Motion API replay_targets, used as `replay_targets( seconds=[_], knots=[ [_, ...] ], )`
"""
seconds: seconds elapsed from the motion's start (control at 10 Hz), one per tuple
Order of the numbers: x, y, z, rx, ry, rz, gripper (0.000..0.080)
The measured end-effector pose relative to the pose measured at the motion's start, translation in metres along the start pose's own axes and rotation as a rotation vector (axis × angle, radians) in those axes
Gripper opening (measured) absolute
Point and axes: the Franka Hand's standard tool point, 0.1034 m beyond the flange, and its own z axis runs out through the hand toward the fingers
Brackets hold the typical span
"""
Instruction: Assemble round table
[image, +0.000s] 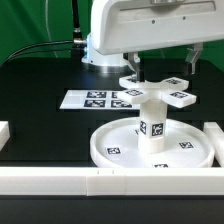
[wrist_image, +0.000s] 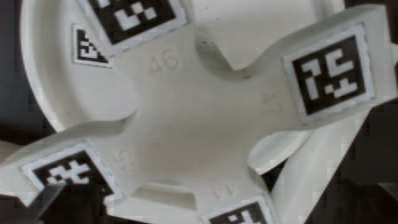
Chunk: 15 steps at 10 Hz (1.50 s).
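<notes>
The large round disc (image: 115, 150) lies on the black table. The short cylindrical leg (image: 153, 125) stands upright in its middle. The cross-shaped piece (image: 160, 93) sits flat on top of the leg, tags up. My gripper (image: 140, 70) hangs straight above the cross, and one dark finger (image: 130, 63) reaches down to the cross's far arm. In the wrist view the cross (wrist_image: 187, 110) fills the frame, with the disc's rim (wrist_image: 365, 170) behind it. One cross arm (wrist_image: 187, 195) runs towards my jaws, and the dark fingers themselves show at the bottom left and right corners.
The marker board (image: 95, 99) lies flat beyond the disc at the exterior view's left. Long white border rails (image: 110, 182) run along the front, with end pieces at the left (image: 4, 133) and right (image: 215, 140). A green backdrop stands behind the arm's base.
</notes>
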Motion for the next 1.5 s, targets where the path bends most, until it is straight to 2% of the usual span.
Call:
replay_targets(
  seconds=[0.4, 0.8, 1.2, 1.5],
  knots=[
    [-0.0006, 0.0029, 0.0001, -0.003, 0.0, -0.289, 0.0649],
    [0.0005, 0.0008, 0.0004, -0.035, -0.029, -0.743, 0.0649],
    [-0.0015, 0.0052, 0.0011, -0.052, -0.063, -1.01, 0.0649],
    [-0.0053, 0.006, 0.0045, -0.052, -0.08, -1.132, 0.0649]
  ],
)
